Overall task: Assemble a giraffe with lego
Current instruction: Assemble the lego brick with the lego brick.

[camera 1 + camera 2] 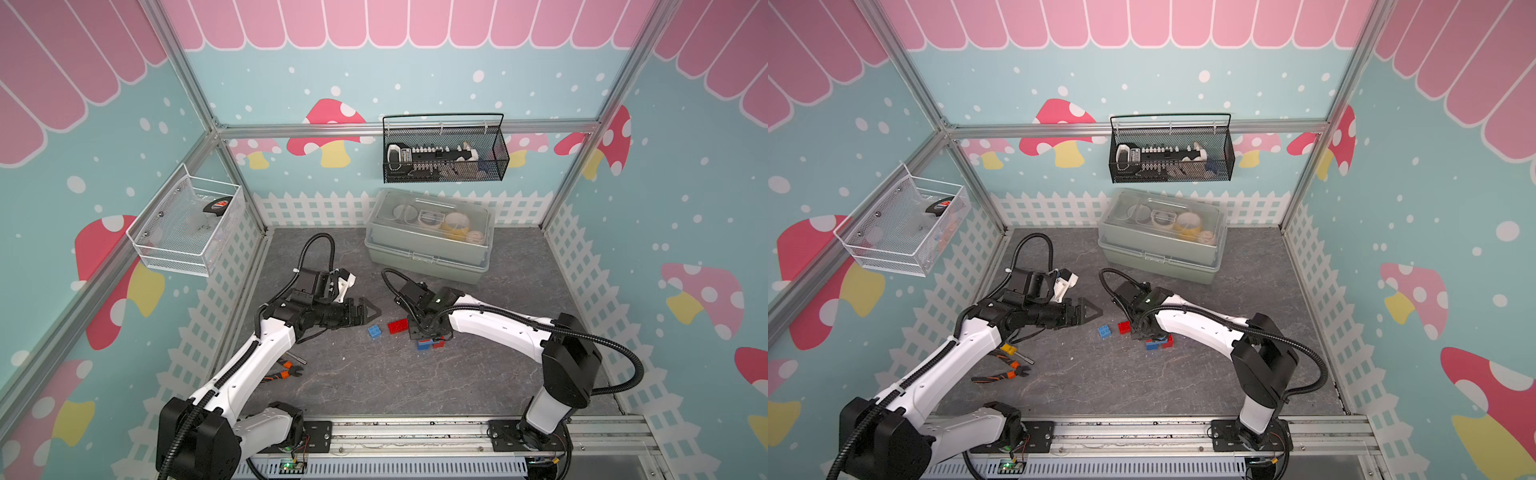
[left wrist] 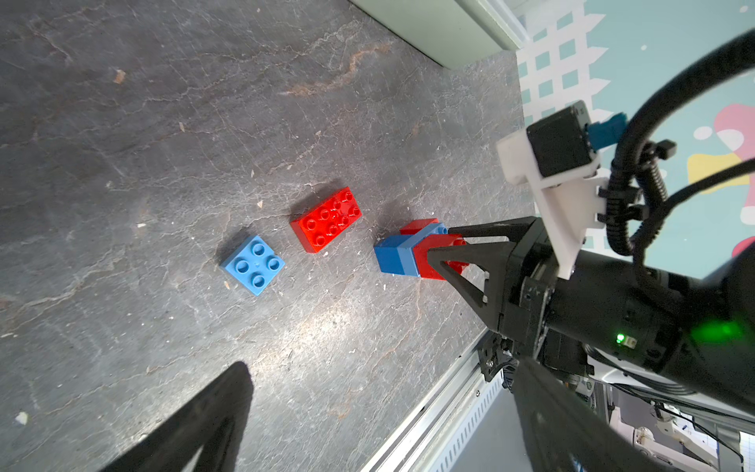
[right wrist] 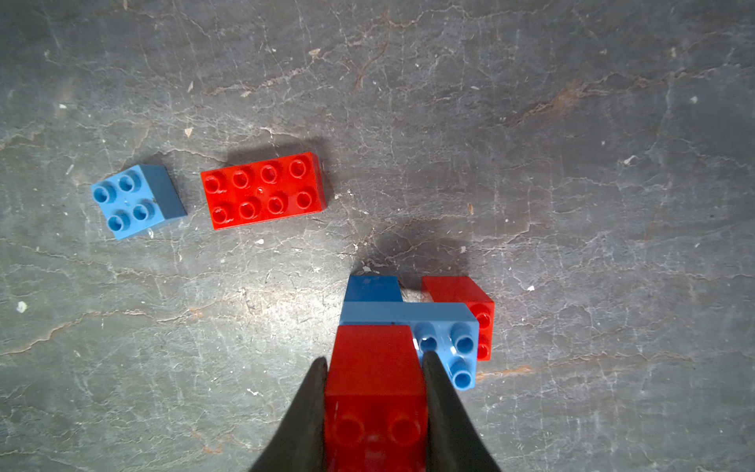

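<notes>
The giraffe (image 1: pixel 428 344) (image 1: pixel 1158 343) (image 3: pixel 408 314) stands partly built on the table: a dark blue and a red brick under a light blue one, with a red brick (image 3: pixel 374 367) on top. My right gripper (image 3: pixel 375 359) (image 1: pixel 428 332) is shut on that top red brick, one finger on each side. Two loose lego pieces lie left of it: a red eight-stud brick (image 1: pixel 398 325) (image 3: pixel 263 190) and a light blue four-stud brick (image 1: pixel 374 331) (image 2: pixel 253 263). My left gripper (image 1: pixel 370 311) (image 2: pixel 384 367) hovers just left of them, open and holding nothing.
Orange-handled pliers (image 1: pixel 286 372) (image 1: pixel 1005 372) lie under the left arm. A grey lidded box (image 1: pixel 428 237) stands at the back. A black wire basket (image 1: pixel 444 153) and a white one (image 1: pixel 187 224) hang on the walls. A metal rail (image 1: pixel 407 432) runs along the front.
</notes>
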